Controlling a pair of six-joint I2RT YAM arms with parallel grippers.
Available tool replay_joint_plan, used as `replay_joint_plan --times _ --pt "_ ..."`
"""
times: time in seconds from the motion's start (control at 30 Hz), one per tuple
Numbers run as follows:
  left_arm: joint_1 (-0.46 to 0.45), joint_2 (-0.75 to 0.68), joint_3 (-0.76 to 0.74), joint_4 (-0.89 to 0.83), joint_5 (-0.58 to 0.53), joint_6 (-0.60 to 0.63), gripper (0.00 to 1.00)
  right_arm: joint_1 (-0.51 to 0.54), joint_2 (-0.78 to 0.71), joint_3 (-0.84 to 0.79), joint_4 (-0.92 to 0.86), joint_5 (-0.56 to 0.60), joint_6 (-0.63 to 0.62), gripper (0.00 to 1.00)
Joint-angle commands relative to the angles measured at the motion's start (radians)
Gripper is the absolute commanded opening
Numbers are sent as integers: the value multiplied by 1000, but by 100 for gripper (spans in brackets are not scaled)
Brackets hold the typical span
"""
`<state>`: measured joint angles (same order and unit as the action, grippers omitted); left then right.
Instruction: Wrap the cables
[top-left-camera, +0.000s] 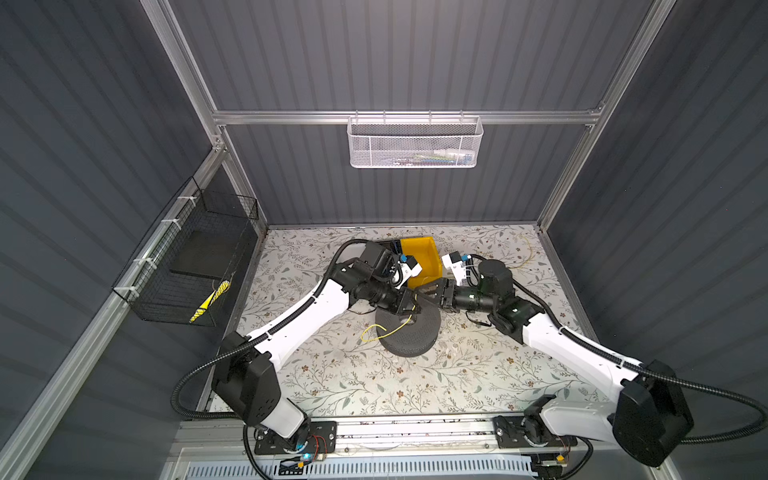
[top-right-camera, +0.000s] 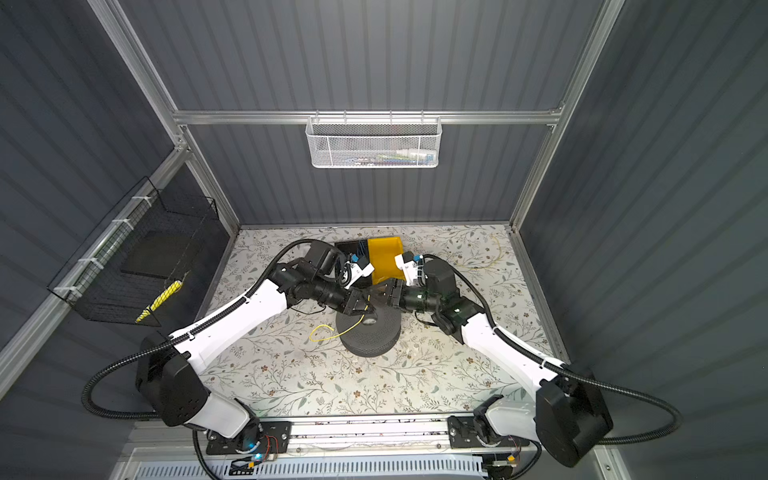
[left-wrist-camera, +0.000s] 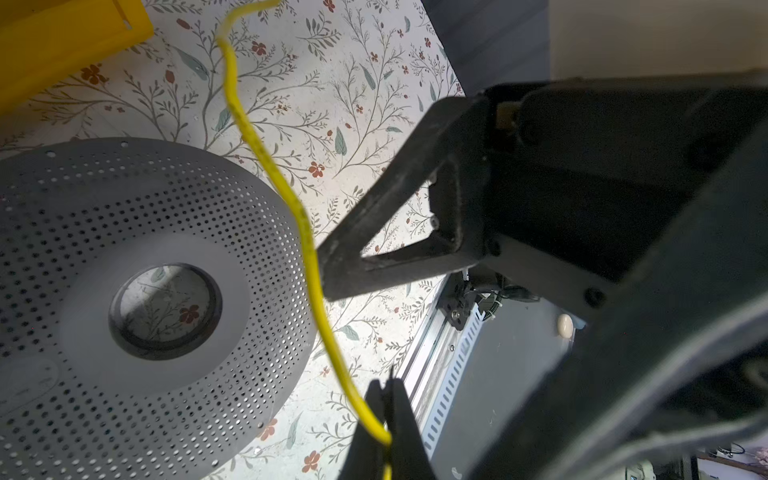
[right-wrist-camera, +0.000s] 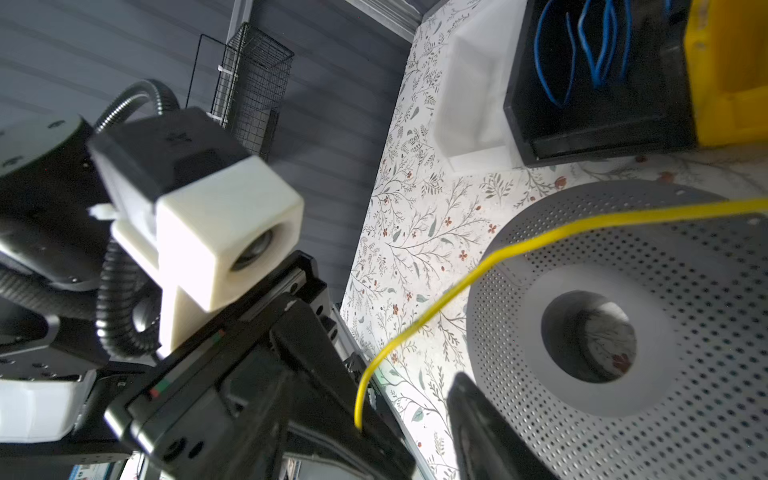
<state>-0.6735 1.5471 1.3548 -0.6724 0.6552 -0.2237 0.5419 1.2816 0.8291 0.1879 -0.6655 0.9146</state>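
Wire (left-wrist-camera: 307, 249) in left gripper (left-wrist-camera: 384, 399), above spool rim (left-wrist-camera: 286, 291)

A reel (top-left-camera: 419, 332) is set flat at the middle of the table (top-left-camera: 415, 386). Behind it a bin (top-left-camera: 424, 253) is placed, with a box (right-wrist-camera: 540, 124) just beside it on the left and a tray (right-wrist-camera: 469, 104) beyond the box. Short wires (right-wrist-camera: 598, 54) are kept in the box. The wire (left-wrist-camera: 309, 249) is held in the air above the reel, and its curled free end hangs over the table to the reel's left. The left gripper (left-wrist-camera: 385, 411) and right gripper (top-left-camera: 431, 290) are held facing each other above the reel's rear edge. A basket (top-left-camera: 187, 266) is hung on the left wall and a second basket (top-left-camera: 413, 143) on the rear rail.
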Motion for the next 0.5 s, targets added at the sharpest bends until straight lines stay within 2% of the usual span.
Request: replay_joint_plan --times 0.0,0.2,0.33,0.47 --pt "-3 -13 9 -2 22 22 0 7 25 38 69 -7 18 56" --pt "-3 -25 -3 7 28 18 0 16 85 18 193 -23 88 50" --pt "-3 -31 -11 15 37 16 0 16 121 11 259 -19 131 38" --pt "-3 -35 -16 19 36 14 0 18 135 11 286 -7 148 22"
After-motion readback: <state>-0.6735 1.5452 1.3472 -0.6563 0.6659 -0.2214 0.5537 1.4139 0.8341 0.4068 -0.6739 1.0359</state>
